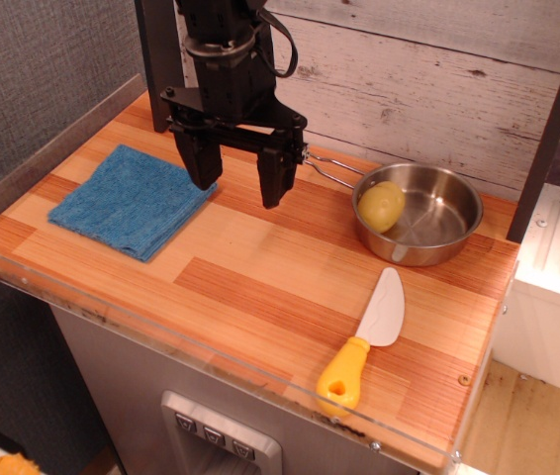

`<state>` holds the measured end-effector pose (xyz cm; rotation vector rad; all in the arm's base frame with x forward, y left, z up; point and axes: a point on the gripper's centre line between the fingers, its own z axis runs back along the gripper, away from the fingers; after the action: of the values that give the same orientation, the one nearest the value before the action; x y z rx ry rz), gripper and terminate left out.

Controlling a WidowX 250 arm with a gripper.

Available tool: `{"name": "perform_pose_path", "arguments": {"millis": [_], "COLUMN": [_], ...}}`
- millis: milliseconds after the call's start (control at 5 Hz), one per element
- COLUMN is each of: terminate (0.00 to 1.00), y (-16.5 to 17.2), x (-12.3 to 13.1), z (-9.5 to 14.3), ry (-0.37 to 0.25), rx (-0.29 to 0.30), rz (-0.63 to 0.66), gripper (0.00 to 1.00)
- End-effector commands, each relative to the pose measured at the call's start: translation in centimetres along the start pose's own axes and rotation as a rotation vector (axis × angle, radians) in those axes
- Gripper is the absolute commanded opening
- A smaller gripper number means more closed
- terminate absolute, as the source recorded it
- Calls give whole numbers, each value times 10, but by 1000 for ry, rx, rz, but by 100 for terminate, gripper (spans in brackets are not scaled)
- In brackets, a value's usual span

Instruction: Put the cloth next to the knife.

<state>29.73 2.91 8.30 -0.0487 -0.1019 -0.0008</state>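
Observation:
The cloth [130, 199] is a folded blue terry towel lying flat on the left part of the wooden counter. The knife [368, 338] has a white rounded blade and a yellow handle with a hole; it lies near the front right, handle toward the front edge. My gripper [239, 181] hangs above the counter at the cloth's right edge. Its two black fingers are spread apart and hold nothing. The left finger [201, 161] overlaps the cloth's right corner in this view.
A steel pan [445, 218] with a wire handle stands at the back right, holding a yellow round object [381, 205]. A clear plastic lip runs along the counter's front edge [211, 356]. A wooden plank wall stands behind.

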Motion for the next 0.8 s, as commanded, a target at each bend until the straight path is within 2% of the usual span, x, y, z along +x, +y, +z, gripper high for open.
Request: {"name": "perform_pose_path", "arguments": {"millis": [0, 400, 600], "terminate": [0, 0, 0], "y": [0, 26, 54], "x": [0, -5, -13], "z": [0, -5, -6], "ry": [0, 7, -6], "rx": [0, -35, -45], "rz": [0, 63, 84], "gripper": [100, 100, 100]}}
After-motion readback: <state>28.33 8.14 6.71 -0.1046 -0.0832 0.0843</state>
